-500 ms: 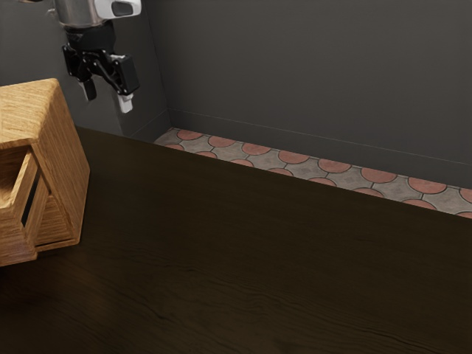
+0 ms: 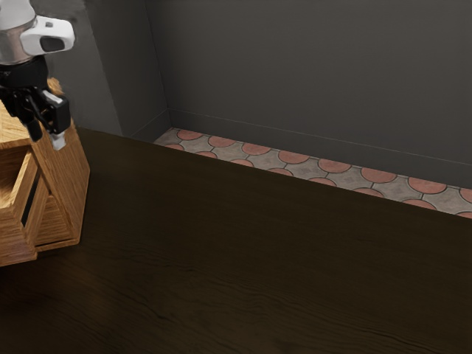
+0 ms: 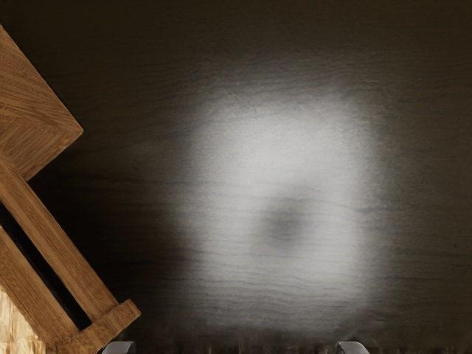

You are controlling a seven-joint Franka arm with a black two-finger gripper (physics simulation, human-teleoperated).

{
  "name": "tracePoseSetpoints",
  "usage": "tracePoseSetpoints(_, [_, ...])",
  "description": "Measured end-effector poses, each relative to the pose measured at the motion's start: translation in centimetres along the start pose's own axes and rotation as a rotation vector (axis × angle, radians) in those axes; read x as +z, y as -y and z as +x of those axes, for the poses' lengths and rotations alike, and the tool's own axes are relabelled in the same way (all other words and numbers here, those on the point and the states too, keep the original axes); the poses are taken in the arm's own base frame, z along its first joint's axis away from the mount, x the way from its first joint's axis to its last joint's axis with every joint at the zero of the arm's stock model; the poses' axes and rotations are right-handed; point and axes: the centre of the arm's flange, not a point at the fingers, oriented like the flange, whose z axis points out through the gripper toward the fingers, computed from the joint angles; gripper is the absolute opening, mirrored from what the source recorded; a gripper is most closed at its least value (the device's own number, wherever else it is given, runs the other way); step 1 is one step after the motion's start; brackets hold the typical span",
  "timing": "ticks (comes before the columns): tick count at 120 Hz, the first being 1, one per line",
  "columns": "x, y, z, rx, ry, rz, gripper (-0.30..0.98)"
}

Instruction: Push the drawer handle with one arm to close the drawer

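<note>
Wooden drawer (image 3: 59, 251) extended from its cabinet (image 2: 65, 173) at the exterior view's left, on the near side. The gripper (image 2: 46, 139), its fingers spread and empty, hung above the table (image 2: 258, 258). The drawer was judged rigid and fairly light; contact was best made at mid-handle, pushed squarely, since an off-centre load might have jammed it or shifted the cabinet.

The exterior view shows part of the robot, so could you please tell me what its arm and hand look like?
The arm is pale, with a greyish, metallic-looking section and a rounded white piece bearing a dark, oval-like inset. Below, the hand is black, with angular linkages and two fingers ending in pale grey tips. I can make out no cables or lettering.
</note>
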Motion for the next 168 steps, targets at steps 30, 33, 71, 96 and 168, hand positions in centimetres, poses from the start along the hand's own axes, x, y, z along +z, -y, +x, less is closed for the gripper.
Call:
tracePoseSetpoints(30, [6.2,7.6,-8.9,-0.203,0.063,-0.07,0.01])
tracePoseSetpoints(33, [6.7,8.2,-9.3,-0.22,0.072,-0.074,0.0])
tracePoseSetpoints(71, [13.0,13.4,-15.0,-0.478,0.195,-0.145,-0.08])
tracePoseSetpoints(96, [16.9,16.0,-18.0,-0.608,0.269,-0.181,-0.09])
tracePoseSetpoints(168, [19.1,21.2,-13.6,-0.719,0.184,-0.052,-0.09])
